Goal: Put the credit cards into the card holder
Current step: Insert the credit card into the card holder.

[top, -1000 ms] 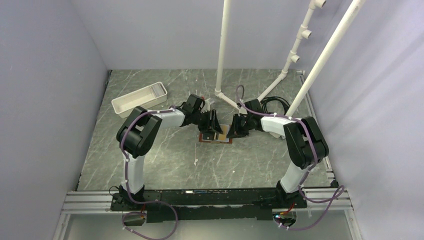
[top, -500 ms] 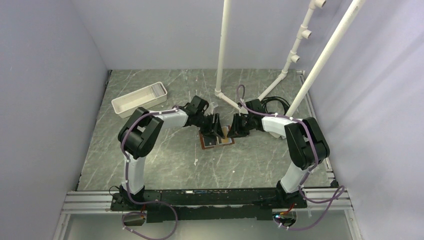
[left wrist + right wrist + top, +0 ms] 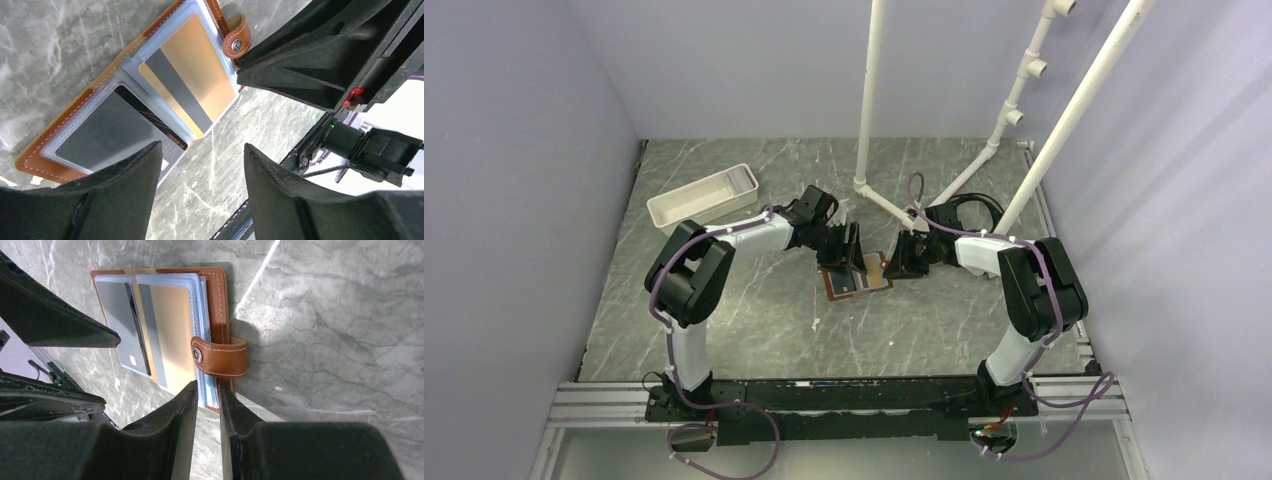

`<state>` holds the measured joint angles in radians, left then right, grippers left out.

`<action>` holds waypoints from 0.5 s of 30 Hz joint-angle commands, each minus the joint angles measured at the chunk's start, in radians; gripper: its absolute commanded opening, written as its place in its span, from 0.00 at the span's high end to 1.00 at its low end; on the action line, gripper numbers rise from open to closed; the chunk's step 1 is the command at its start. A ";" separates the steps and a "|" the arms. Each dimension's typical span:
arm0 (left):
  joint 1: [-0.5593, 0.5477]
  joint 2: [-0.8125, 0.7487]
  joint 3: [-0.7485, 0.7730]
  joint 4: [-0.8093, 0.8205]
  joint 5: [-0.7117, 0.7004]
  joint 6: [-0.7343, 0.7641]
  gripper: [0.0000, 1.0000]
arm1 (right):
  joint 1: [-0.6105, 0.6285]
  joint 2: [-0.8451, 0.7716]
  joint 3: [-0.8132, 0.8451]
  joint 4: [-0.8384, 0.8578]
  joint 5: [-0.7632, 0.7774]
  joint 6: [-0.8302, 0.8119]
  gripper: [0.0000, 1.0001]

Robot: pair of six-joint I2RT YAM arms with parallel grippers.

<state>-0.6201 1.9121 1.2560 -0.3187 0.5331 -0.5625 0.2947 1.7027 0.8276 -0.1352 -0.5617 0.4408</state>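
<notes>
The card holder (image 3: 856,280) lies open and flat on the grey marbled desk (image 3: 754,320), about midway between the two arms. Its brown leather cover faces down and its clear plastic sleeves face up.

Two cards sit inside the sleeves. A dark grey credit card (image 3: 112,132) is in the left half, and a gold credit card (image 3: 192,82) with a grey stripe along one long side is in the right half. The gold one lies beside the dark one where the sleeves meet. The strap tab (image 3: 220,357), with its metal snap, comes off the holder's right edge and curls back over the cover's rim onto the sleeves.

The left tool (image 3: 202,150) hangs over the left half of the holder with its fingers (image 3: 125,190) spread wide. Nothing is between them, and the holder and the bare desk show through the gap.

The right tool (image 3: 207,390) is at the holder's right side, just beside the strap tab, with its jaws set narrow. The pale edge of the sleeve stack shows in the slit between them. Whether the fingers are pinching that edge or only poised above it cannot be told.

The two tools are close to each other but apart, facing across the holder.

A long white tray (image 3: 704,197) sits at the far left of the desk, well apart from the holder. White pipes (image 3: 869,100) rise from the far side.
</notes>
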 commanded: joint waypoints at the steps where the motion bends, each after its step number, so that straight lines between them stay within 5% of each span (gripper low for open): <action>1: -0.006 -0.023 -0.028 0.070 0.074 -0.010 0.38 | -0.005 -0.043 -0.009 0.027 -0.041 -0.012 0.74; 7: -0.006 0.024 -0.017 0.124 0.082 -0.027 0.67 | -0.005 -0.065 -0.006 0.031 -0.071 -0.007 0.69; 15: -0.002 0.075 -0.042 0.147 0.079 -0.030 0.79 | -0.005 -0.042 -0.007 0.058 -0.099 0.001 0.68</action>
<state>-0.6216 1.9644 1.2259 -0.2047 0.5907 -0.5919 0.2913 1.6733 0.8177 -0.1230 -0.6292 0.4423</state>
